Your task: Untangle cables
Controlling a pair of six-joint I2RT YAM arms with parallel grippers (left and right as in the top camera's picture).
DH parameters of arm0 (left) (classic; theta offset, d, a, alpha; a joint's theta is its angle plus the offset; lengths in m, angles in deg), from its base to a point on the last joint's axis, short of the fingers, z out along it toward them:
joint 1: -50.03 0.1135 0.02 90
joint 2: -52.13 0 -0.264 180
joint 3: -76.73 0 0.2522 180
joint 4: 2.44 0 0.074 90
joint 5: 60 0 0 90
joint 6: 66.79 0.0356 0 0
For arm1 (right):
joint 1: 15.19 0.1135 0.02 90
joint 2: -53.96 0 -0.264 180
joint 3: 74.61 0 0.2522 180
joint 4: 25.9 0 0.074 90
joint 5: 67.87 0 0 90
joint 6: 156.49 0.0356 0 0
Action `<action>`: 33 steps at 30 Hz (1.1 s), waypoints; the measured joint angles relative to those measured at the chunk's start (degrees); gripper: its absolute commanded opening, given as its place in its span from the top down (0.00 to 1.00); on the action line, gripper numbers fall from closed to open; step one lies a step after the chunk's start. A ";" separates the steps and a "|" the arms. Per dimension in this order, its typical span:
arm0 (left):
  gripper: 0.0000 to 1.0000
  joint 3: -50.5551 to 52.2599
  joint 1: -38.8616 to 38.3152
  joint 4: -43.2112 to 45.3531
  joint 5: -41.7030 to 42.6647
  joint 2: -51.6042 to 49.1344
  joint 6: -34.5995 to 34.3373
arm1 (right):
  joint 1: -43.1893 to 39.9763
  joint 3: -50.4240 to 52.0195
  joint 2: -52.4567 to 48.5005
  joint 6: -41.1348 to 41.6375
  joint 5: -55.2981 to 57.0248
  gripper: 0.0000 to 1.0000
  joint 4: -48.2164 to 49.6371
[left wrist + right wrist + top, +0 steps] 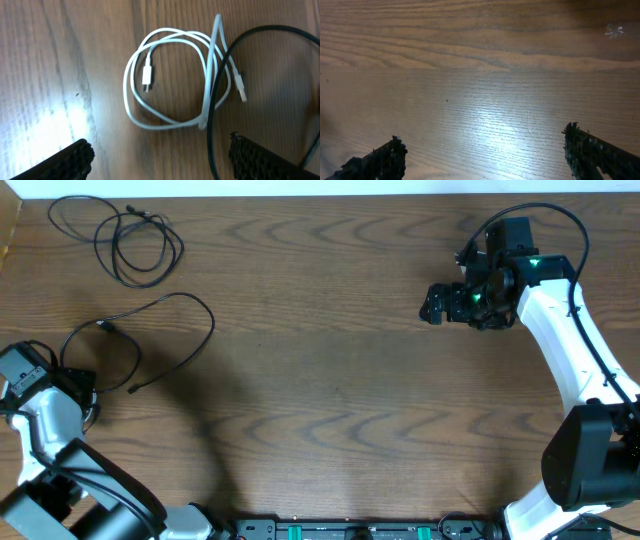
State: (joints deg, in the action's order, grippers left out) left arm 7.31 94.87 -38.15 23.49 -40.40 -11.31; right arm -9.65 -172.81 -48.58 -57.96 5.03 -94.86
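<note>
A coiled white cable (146, 76) lies on the wooden table in the left wrist view, both end plugs showing. A black cable (212, 110) curves across its right side. From overhead the white cable is hidden under my left arm. One black cable (178, 245) lies in loose loops at the far left corner. The other black cable (212, 325) makes a wide open loop nearer the left arm. My left gripper (80, 395) (160, 160) is open and empty just short of the white coil. My right gripper (435, 305) (482, 155) is open and empty over bare wood at the far right.
The table's left edge (10, 240) runs close to the looped black cable. The arm bases (350, 530) stand along the near edge. Bare wood (330, 380) stretches between the two arms.
</note>
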 measured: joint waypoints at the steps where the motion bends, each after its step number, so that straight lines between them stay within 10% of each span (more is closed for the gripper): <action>1: 0.12 0.00 0.24 0.37 0.04 -0.46 -0.02 | 0.00 0.13 0.00 0.00 0.00 0.01 0.04; 33: 0.36 0.00 5.95 4.37 -2.47 -11.39 -0.20 | 0.00 6.69 0.00 0.00 0.00 0.01 2.75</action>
State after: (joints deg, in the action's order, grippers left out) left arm 7.31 100.82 -33.78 21.02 -51.79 -11.51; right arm -9.65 -166.12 -48.58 -57.96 5.03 -92.11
